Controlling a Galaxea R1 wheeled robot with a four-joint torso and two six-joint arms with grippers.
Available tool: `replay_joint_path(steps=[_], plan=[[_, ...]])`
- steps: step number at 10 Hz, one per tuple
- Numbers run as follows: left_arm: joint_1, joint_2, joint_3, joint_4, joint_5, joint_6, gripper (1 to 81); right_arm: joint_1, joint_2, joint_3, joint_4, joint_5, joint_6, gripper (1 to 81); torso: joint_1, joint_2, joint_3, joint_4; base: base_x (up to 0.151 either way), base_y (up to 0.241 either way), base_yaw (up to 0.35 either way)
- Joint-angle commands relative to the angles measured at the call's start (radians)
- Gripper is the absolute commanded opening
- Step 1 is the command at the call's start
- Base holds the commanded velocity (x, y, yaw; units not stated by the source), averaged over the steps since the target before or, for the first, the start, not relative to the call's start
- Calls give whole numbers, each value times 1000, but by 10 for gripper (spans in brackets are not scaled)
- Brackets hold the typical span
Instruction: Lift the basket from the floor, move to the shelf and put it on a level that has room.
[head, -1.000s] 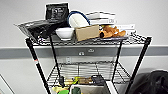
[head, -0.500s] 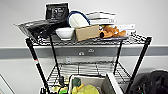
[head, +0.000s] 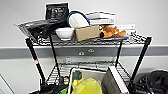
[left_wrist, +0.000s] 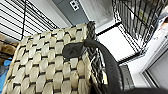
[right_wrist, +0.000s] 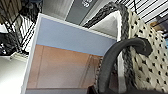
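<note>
Basket (head: 86, 82) sits low in the head view at about 6 o'clock, lifted off the floor and held right up against the front of the shelf (head: 140, 60). It carries a yellow and green plush toy and a flat box (head: 113, 81) leaning at its 3 o'clock side.

Left wrist view: woven side of the basket (left_wrist: 47, 67) close up, dark loop handle (left_wrist: 100, 57) arching toward the camera. Right wrist view: the other woven side (right_wrist: 147, 62) and its loop handle (right_wrist: 120, 55), with the flat box (right_wrist: 65, 57) standing inside. Each arm seems to hold one handle, so the basket hangs between the two, long axis running 9 to 3 o'clock across the shelf front. Neither arm is nearer; the load is shared.

Left hand and right hand: the fingers are nearly together on both. A grip on the handles is my guess from how the loops run toward the cameras.

Top tier is crowded: white bowl (head: 64, 32), brown carton (head: 87, 32), black bag (head: 41, 28), books (head: 102, 18), orange toy (head: 111, 31). The middle level (head: 62, 70) lies at 12 o'clock from the basket, straight ahead, its mesh bare where it shows behind the basket rim. Key relation: the basket bottom looks well below that mesh, so it likely needs to clear the front edge before going in.
</note>
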Motion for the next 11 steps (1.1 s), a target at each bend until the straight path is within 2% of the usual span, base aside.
replay_joint_path(steps=[1, 5, 7, 9, 11], plan=[[-212, -33, 83, -49, 43, 3, 10, 212, -34, 56, 99, -64, 16, 10, 0, 0, 0, 0, 0, 0, 0], [-324, -15, 56, -144, 49, 3, 10, 306, -24, 21, 163, -101, 18, 10, 0, 0, 0, 0, 0, 0, 0], [-369, 20, -7, -194, 90, 3, 10, 369, 10, -44, 202, -135, 19, 10, 0, 0, 0, 0, 0, 0, 0], [-422, 71, -91, -218, 92, 3, 10, 392, 85, -133, 209, -136, 19, 10, 0, 0, 0, 0, 0, 0, 0], [-446, 111, -192, -241, 131, 3, 10, 412, 145, -214, 195, -136, 18, 10, 0, 0, 0, 0, 0, 0, 0]])
